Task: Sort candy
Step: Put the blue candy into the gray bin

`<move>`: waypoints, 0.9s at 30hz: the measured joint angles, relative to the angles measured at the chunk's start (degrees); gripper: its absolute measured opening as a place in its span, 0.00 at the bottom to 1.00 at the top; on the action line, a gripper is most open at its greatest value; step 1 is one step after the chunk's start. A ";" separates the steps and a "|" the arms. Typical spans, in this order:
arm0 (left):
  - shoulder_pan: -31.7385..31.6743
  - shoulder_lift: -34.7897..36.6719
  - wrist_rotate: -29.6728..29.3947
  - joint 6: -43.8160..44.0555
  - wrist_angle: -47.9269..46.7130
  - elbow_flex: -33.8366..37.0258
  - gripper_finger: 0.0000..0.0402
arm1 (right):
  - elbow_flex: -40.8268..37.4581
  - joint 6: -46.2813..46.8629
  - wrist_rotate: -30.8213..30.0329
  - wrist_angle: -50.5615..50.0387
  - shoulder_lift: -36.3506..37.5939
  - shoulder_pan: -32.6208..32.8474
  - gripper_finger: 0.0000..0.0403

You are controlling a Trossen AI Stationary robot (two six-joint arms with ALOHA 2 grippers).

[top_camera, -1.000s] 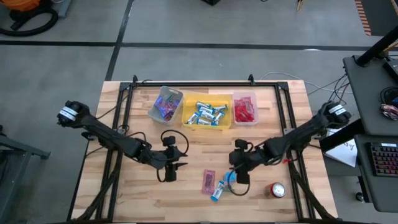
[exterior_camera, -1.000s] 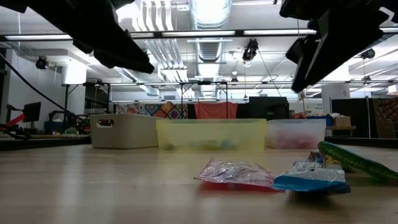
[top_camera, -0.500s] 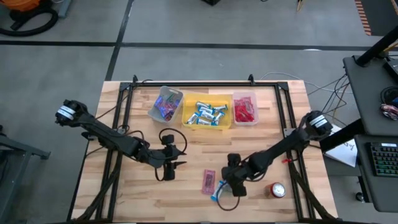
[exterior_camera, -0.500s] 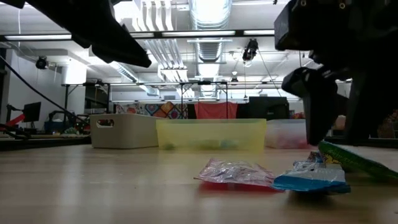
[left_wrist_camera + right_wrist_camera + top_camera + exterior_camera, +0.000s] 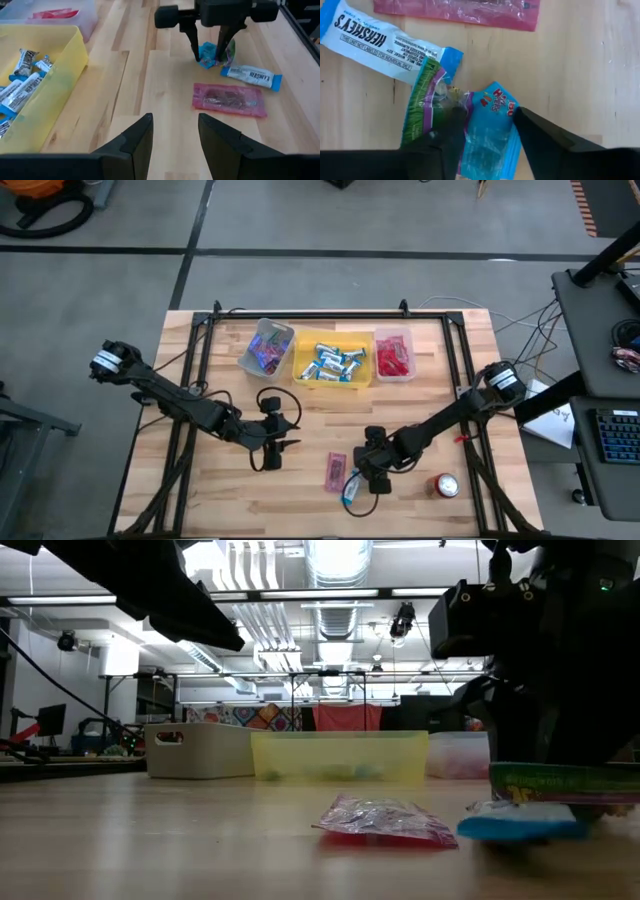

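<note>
Right wrist view: blue candy (image 5: 489, 131) between jaws

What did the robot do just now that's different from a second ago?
The right tool swung down and toward the table's front, and now straddles the blue candy beside the green-purple one; whether it grips yet isn't clear. The left tool, the pink candy and the three bins stayed put.
</note>
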State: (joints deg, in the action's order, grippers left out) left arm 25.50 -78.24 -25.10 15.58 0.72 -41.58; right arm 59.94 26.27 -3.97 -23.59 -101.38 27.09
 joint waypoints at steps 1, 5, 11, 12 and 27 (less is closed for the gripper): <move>-0.04 0.00 0.00 -0.11 0.36 0.00 0.35 | 0.00 -0.14 -0.25 0.00 0.00 0.02 0.42; -0.04 0.00 -0.02 -0.53 1.02 0.00 0.35 | -0.06 -0.55 -0.56 0.00 0.05 0.02 0.29; -0.04 0.00 -0.02 -0.53 1.35 0.00 0.35 | -0.23 -1.44 -0.61 -0.43 1.32 -0.01 0.13; -0.04 0.00 -0.02 -0.53 1.59 0.01 0.35 | -0.24 -1.84 -0.61 -0.46 1.52 -0.02 0.11; -0.06 -4.59 0.13 -4.05 18.34 0.24 0.35 | -0.30 -5.41 -22.19 -0.63 10.26 -0.11 0.02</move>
State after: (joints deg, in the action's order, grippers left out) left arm 25.43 -82.83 -24.97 11.54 19.06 -41.35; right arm 59.65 20.87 -26.15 -24.22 -91.13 26.98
